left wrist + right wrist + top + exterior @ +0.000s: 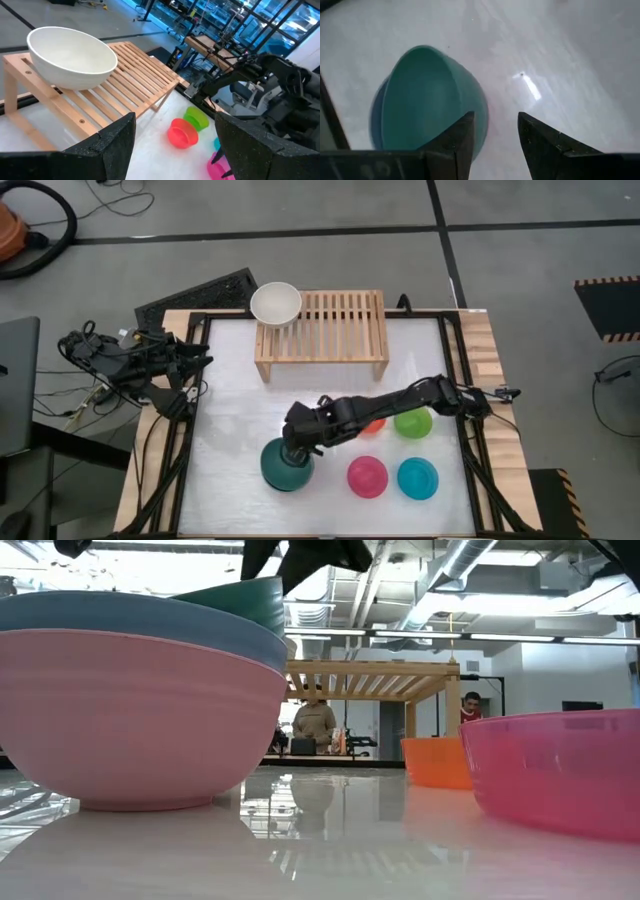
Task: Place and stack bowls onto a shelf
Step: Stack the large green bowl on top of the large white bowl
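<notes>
A teal bowl (pixel 285 468) sits tilted on top of a stack: it rests in a slate-blue bowl (pixel 120 615), which rests in a pink bowl (pixel 130 720) standing on the table. My right gripper (pixel 495 120) is open above the teal bowl's rim (pixel 482 107), one finger over the inside and one outside; in the high view the gripper (pixel 293 445) is over the bowl's far side. A cream bowl (pixel 275 303) stands on the left end of the shelf (pixel 340 325). My left gripper (pixel 175 135) is open, parked at the table's left edge. My right gripper comes at the teal bowl's rim (pixel 482 107) from above, slanting down. White table shows between the outer finger (pixel 535 140) and the bowl's wall. The inner finger (pixel 455 140) hides its own side, so I cannot tell whether it touches the bowl.
Small bowls stand on the table's near right part: orange (pixel 374 425) partly under my right arm, green (pixel 412 422), magenta (pixel 367 476) and cyan (pixel 417 478). The shelf's slats to the right of the cream bowl are bare. People show in the room behind (pixel 315 720).
</notes>
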